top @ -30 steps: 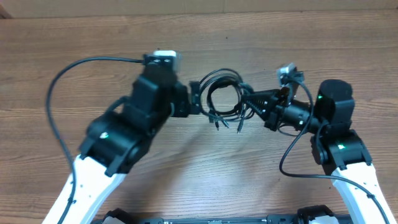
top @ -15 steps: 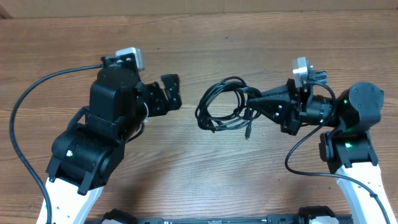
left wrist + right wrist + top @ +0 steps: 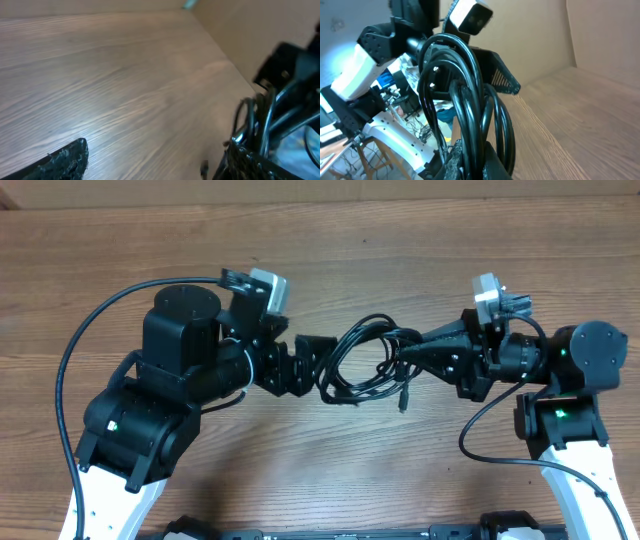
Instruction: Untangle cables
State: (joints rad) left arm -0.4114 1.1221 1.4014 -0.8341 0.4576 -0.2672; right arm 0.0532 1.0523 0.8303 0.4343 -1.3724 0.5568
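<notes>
Here, the cables [image 3: 362, 387], thin glossy black loops, hang above mid-table [image 3: 400, 260], with bare wood grain open on the near and far sides. The right tool [image 3: 405, 358] pinches the bundle's right side. The left tool [image 3: 297, 366] gapes wide at its left edge, one ribbed finger [image 3: 250, 162] close beside the cords.

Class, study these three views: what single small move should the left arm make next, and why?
Probably close the left gripper on the nearest loop of the cables. It sits open at their left edge, while the right gripper clamps their other side; a second grip would likely let the arms pull loops apart.
</notes>
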